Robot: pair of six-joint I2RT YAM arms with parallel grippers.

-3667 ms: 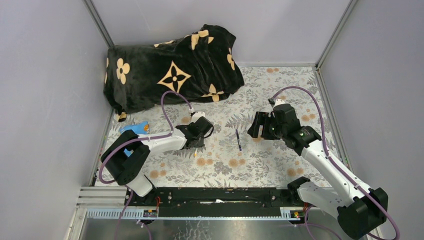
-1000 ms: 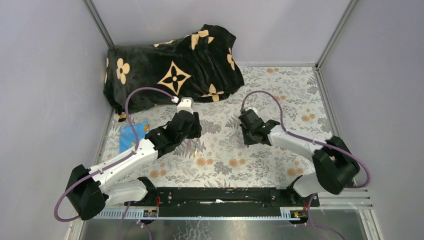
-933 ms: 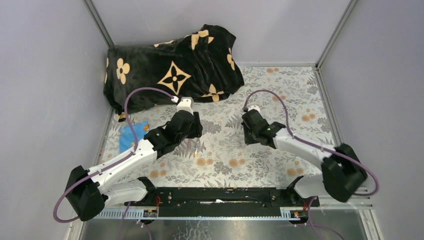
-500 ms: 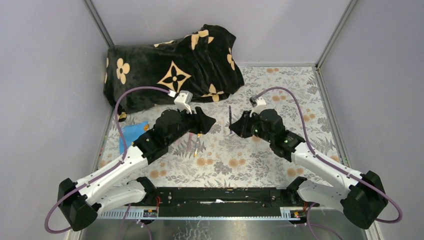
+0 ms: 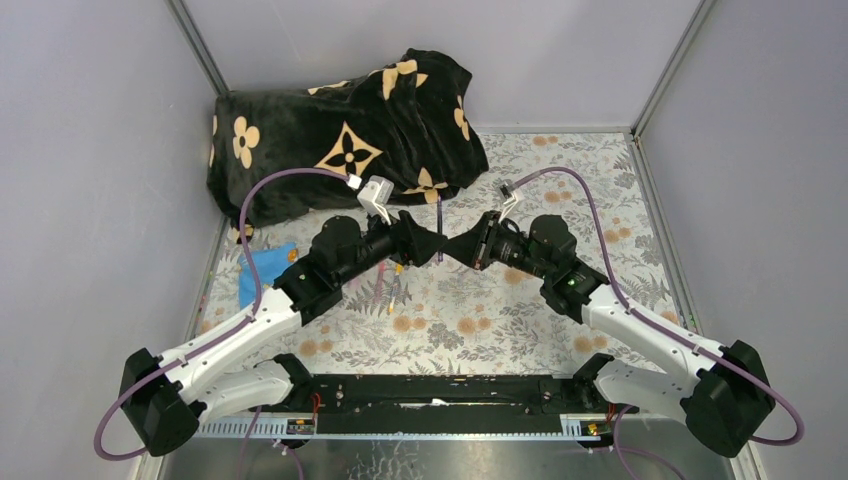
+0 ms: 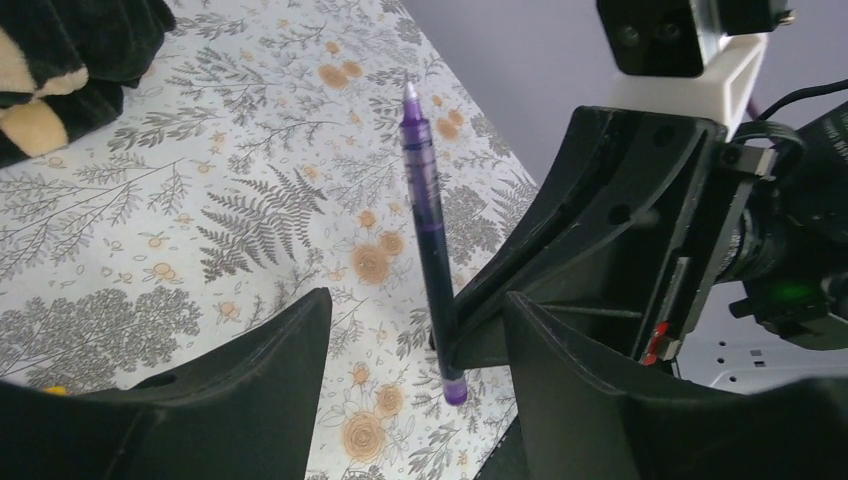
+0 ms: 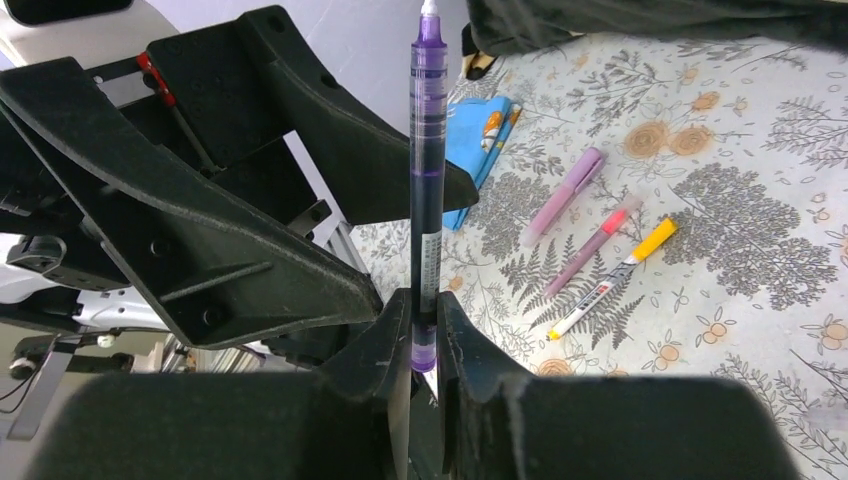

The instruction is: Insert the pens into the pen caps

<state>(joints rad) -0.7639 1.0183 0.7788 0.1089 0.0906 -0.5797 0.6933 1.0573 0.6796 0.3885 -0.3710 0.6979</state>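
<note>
- The right gripper now holds the dark purple thin plastic pen level in the air, pinched at its near end. A few seconds ago that pen lay flat on the floral-print worktop between the two arms.
- The left gripper has risen from the worktop and now faces the right gripper over the middle. Its jaws are closing but still stand spread, one on each side of the pen, apparently not touching it and holding nothing.
- Three things lie side by side on the worktop, near and left of where the grippers meet: a lilac stick, a pink stick and a white stick with an orange-yellow end. Whether their coloured ends are fitted caps cannot be told for certain.
- Neither gripper holds a loose cap, so this looks like a handover or regrasp of the pen rather than the insertion itself. The raised pen is not yet capped.
</note>
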